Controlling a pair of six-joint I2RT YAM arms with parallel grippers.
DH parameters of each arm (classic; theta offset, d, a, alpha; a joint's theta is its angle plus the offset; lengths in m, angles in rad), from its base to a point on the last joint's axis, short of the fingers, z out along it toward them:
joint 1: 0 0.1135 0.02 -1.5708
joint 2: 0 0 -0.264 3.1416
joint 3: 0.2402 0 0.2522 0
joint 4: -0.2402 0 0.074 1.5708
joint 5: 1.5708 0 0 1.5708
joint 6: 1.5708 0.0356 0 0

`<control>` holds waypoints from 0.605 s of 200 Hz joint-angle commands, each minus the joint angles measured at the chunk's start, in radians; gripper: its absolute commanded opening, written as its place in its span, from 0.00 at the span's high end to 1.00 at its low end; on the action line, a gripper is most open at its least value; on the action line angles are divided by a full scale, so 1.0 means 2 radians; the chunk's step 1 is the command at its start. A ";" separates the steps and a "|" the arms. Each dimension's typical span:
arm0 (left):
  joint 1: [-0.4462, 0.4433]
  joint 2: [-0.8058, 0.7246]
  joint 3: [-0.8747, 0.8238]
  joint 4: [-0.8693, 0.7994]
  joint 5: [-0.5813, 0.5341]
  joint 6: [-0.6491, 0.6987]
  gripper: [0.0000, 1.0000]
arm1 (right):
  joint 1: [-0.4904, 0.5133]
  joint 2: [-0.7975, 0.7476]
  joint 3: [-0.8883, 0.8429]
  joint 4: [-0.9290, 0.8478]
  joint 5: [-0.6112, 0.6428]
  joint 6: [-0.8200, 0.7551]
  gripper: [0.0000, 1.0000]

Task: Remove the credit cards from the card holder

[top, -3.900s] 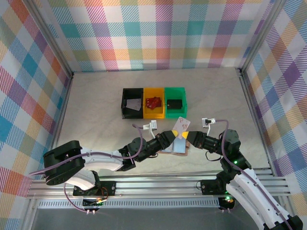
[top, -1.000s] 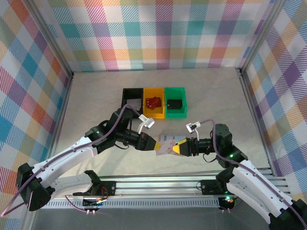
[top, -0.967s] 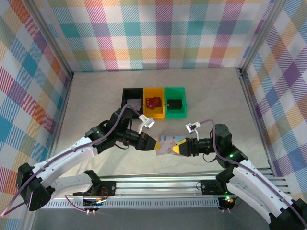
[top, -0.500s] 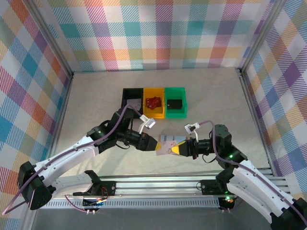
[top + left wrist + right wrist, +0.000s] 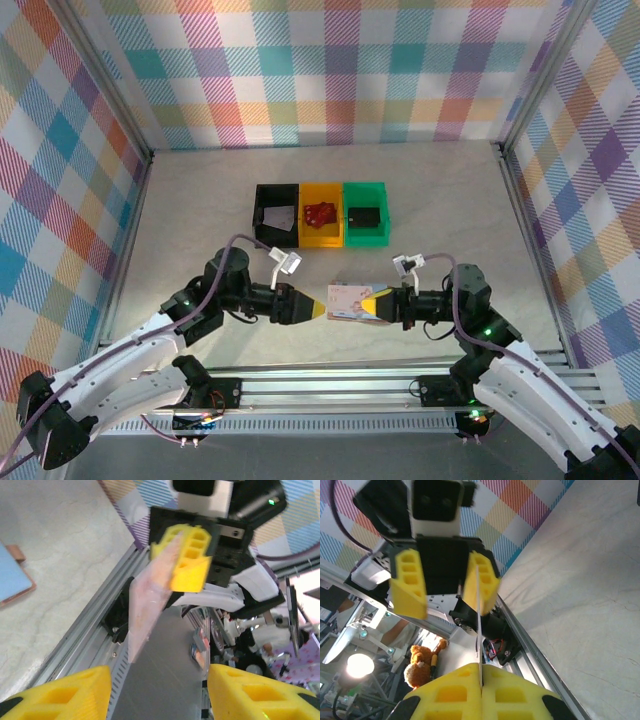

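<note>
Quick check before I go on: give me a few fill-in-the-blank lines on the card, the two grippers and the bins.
1. The credit card is clamped in the ___ gripper.
2. The left gripper faces the card with its jaws ___.
3. The red object lies in the ___ bin.
4. The black object lies in the ___ bin.

Missing words: right; open; yellow; green.
</note>
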 commanded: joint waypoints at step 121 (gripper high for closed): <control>-0.010 0.040 -0.090 0.334 -0.045 -0.135 0.53 | 0.018 0.017 -0.016 0.107 0.000 0.075 1.00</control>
